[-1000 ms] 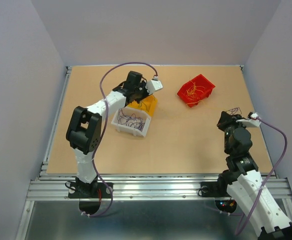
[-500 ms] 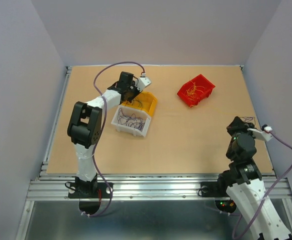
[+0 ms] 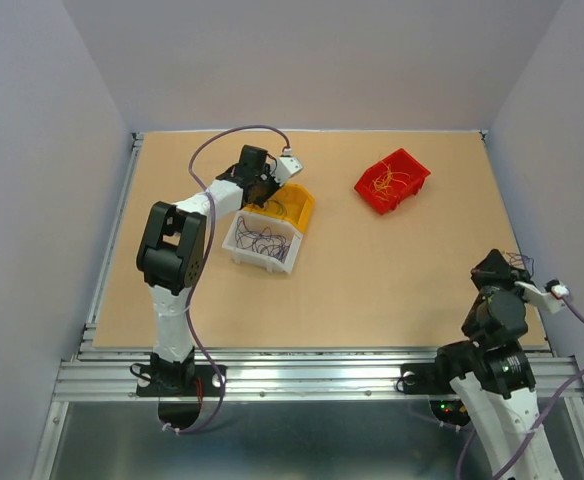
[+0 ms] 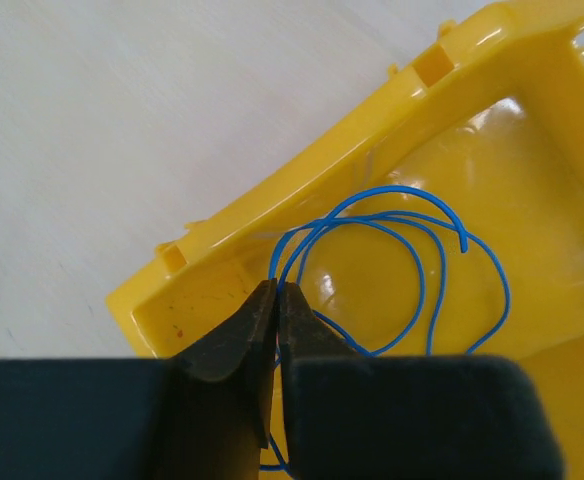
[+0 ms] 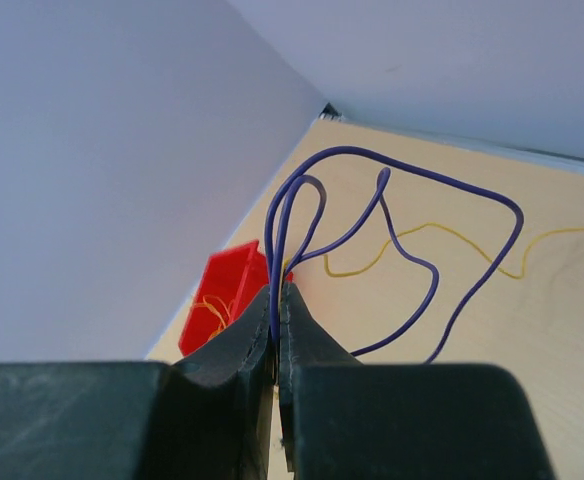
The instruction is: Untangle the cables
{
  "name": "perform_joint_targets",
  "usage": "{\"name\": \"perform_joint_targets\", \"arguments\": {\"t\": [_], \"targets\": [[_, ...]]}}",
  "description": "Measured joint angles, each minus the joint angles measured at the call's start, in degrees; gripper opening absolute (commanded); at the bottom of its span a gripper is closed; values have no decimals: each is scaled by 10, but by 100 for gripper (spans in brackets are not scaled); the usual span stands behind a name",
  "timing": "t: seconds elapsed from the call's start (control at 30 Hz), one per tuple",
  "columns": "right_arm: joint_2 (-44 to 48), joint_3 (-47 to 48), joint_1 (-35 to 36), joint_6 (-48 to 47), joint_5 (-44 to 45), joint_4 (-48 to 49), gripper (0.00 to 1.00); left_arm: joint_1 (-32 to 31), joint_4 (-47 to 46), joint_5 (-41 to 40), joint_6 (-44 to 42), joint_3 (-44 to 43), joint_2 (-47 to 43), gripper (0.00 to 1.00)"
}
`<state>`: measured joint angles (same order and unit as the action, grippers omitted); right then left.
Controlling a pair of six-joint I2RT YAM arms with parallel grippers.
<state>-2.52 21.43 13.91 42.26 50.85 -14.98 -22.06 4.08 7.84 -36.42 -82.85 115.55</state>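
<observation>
My left gripper (image 4: 276, 290) is over the yellow bin (image 4: 302, 170) and shut on a thin blue wire (image 4: 412, 262) that loops inside the bin. In the top view it (image 3: 270, 190) sits at the bin's far-left corner. My right gripper (image 5: 276, 290) is shut on a purple wire (image 5: 472, 195) and holds its loops up in the air. A thin yellow wire (image 5: 442, 232) runs across behind the loops. In the top view the right gripper (image 3: 507, 265) is at the near right of the table.
A white bin (image 3: 234, 243) with dark and purple wires stands against the yellow bin (image 3: 297, 205). A red bin (image 3: 392, 180) holding orange-yellow wires is at the back right, also in the right wrist view (image 5: 222, 290). Walls enclose the table.
My right arm has pulled back toward the near right edge, carrying the purple wire. My left gripper shifted a little left over the yellow bin, then stayed.
</observation>
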Motion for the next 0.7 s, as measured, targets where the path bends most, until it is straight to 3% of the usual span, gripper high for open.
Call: {"name": "perform_joint_targets", "arguments": {"t": [0.1, 0.2, 0.37, 0.5, 0.7], "targets": [[-43, 17, 0, -35, -74, 11, 1, 0, 0, 12, 0, 0, 0, 43], [-118, 32, 0, -74, -163, 41, 1, -1, 0, 24, -1, 1, -1, 48], [-300, 56, 0, -137, -409, 120, 1, 0, 4, 38, 1, 16, -23, 65], [-389, 56, 0, -160, -575, 172, 1, -1, 1, 49, 7, 32, -72, 98], [-399, 56, 0, -156, -749, 289, 1, 0, -26, 108, 30, 113, -220, 99]]}}
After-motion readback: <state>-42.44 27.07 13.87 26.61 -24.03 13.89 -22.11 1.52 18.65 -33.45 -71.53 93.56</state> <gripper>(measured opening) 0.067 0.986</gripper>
